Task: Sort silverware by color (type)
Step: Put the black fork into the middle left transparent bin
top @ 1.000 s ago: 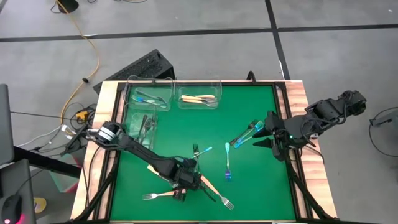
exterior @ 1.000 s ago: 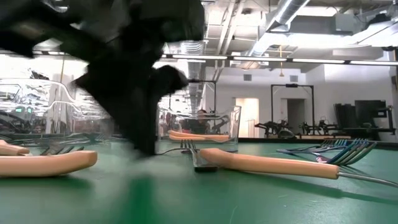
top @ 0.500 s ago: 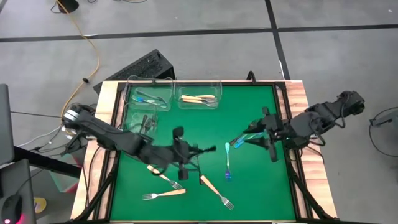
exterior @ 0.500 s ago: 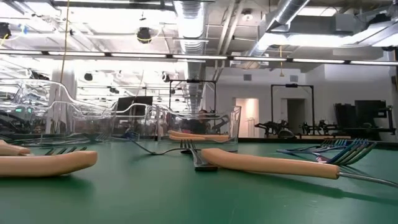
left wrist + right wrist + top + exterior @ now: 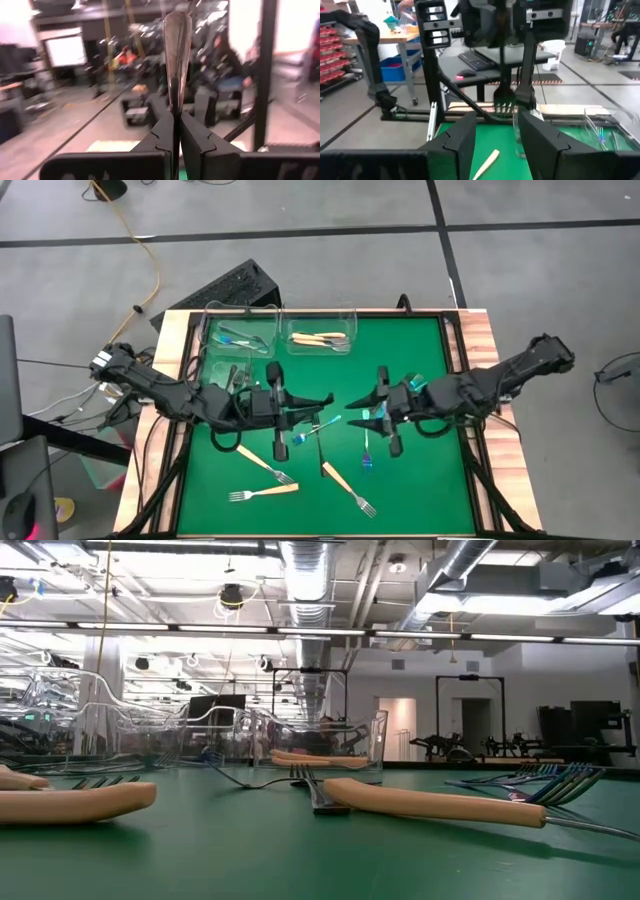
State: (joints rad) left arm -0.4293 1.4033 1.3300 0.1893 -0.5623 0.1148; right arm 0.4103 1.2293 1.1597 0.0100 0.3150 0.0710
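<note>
A dark grey metal fork (image 5: pixel 177 55) stands clamped between the shut left fingers (image 5: pixel 167 135), lifted off the green worktop (image 5: pixel 420 490) since a second ago; facing them mid-worktop, the right fingers (image 5: pixel 542 137) gape, empty; a handover seems next.

1. A green mat (image 5: pixel 400 480) covers the table, framed by a wooden border (image 5: pixel 482 330).
2. Three clear plastic bins stand toward 11 o'clock: one (image 5: pixel 212 317) at the corner, one (image 5: pixel 350 317) beside it toward 12, one (image 5: pixel 205 360) below the corner bin.
3. A black box (image 5: pixel 225 285) lies on the grey floor beyond the table (at 11 o'clock).
4. An orange cable (image 5: pixel 150 255) snakes across the floor at 10 o'clock.
</note>
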